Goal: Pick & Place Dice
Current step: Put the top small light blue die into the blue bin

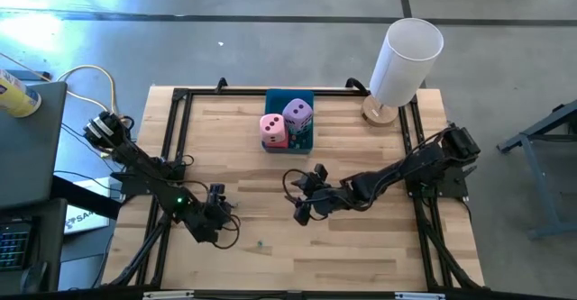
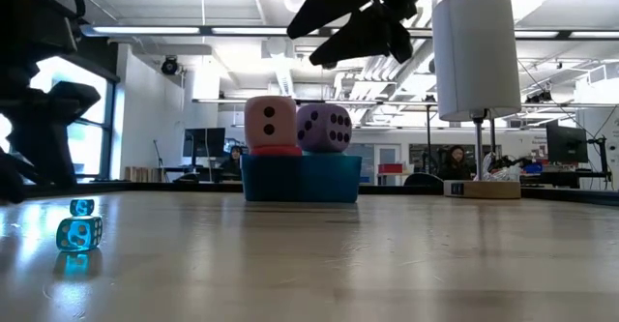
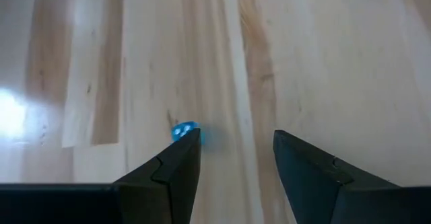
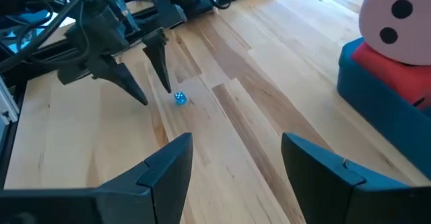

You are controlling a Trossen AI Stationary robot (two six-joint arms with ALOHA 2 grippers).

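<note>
A blue tray (image 1: 300, 140) sits at the table's far middle. In it the light pink die (image 1: 273, 127) rests on top of the red die (image 4: 390, 72), with the lilac die (image 1: 298, 113) beside them. The teal die shows under the lilac die. A tiny clear blue die (image 4: 180, 99) lies on the near-left board. My left gripper (image 3: 236, 143) is open and low, and the tiny die (image 3: 185, 131) lies just past one fingertip. My right gripper (image 4: 236, 143) is open and hangs above the table's middle (image 1: 302, 201), pointing toward the left arm.
A white cylinder on a wooden base (image 1: 406, 57) stands at the far right corner. Black frame rails (image 1: 171, 138) run along the table's edges. Bare board lies between the tray and the grippers. People sit in the room beyond (image 2: 455, 158).
</note>
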